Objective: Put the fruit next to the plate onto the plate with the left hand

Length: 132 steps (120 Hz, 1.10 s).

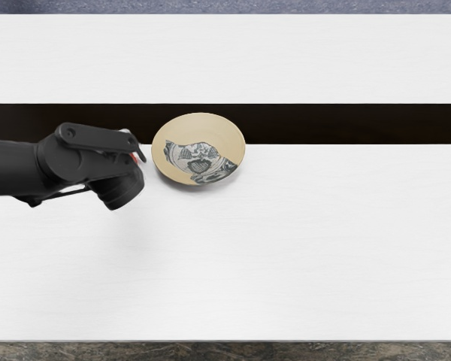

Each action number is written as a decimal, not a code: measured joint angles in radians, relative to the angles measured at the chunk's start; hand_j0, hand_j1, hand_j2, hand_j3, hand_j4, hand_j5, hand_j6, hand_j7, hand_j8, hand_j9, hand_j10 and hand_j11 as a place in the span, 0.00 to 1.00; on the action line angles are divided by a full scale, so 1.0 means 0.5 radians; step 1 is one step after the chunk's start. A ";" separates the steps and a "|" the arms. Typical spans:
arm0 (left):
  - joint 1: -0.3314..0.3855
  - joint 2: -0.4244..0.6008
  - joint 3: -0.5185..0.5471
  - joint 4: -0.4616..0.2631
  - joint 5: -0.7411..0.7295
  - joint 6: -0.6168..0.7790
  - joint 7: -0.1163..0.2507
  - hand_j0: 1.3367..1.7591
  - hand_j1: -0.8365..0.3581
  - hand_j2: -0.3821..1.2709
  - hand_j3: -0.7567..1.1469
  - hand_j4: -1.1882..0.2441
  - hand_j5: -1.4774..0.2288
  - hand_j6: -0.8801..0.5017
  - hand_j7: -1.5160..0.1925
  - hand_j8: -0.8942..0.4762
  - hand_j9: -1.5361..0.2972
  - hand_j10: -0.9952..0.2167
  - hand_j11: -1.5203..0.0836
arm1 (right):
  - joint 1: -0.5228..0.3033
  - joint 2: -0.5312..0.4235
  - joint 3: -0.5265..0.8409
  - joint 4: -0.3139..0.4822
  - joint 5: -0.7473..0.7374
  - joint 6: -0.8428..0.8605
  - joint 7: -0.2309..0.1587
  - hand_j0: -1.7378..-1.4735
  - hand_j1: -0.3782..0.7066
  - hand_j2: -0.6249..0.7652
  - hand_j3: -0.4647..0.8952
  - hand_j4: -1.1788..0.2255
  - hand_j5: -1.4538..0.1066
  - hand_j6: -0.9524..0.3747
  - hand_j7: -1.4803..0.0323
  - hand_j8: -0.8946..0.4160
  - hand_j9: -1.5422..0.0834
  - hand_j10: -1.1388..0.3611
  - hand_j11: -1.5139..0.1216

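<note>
We locate the left hand (114,170) at the left of the frame, slightly above mid-height, over the white table (286,256). Its black arm (15,167) enters from the left edge and runs almost level toward the centre. The hand lies directly on top of the fruit (138,157). Only a small red sliver of the fruit shows, at the hand's upper right edge, so we cannot name its kind. We cannot tell whether the hand is clamped on the fruit or merely placed over it, because the hand's own body hides the contact area.

The fruit sits on the table just left of the plate (198,150), not on it.

The plate is round and tan, with a dark blue-black pattern across its lower middle. It stands just right of the hand, close to it but apart, left of the frame's centre. Its upper rim overlaps a dark band (346,124) that crosses the full width of the frame. Above the band we see a second white surface (225,60).
</note>
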 joint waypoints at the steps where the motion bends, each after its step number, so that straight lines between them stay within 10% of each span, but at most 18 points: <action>1: -0.002 0.008 -0.002 -0.006 -0.002 0.001 0.000 0.73 0.34 0.38 0.41 0.31 0.25 0.36 0.26 0.53 0.27 0.58 0.31 | 0.000 0.000 0.000 0.000 0.000 0.000 0.000 0.30 0.07 0.44 0.34 0.81 0.90 0.69 0.95 0.66 0.92 0.74 0.90; 71: -0.519 0.151 -0.058 -0.435 -0.246 -0.003 -0.004 0.71 0.43 0.43 0.40 0.26 0.14 0.21 0.18 0.45 0.19 0.51 0.21 | -0.001 0.000 0.000 0.000 0.000 0.000 0.000 0.30 0.07 0.44 0.34 0.81 0.90 0.69 0.95 0.66 0.92 0.74 0.90; 132: -0.480 -0.077 -0.088 -0.190 -0.293 0.000 -0.009 0.73 0.44 0.42 0.40 0.25 0.15 0.19 0.19 0.45 0.19 0.50 0.21 | -0.001 0.000 0.000 0.000 0.000 0.000 0.000 0.30 0.07 0.44 0.34 0.81 0.90 0.69 0.95 0.66 0.92 0.74 0.90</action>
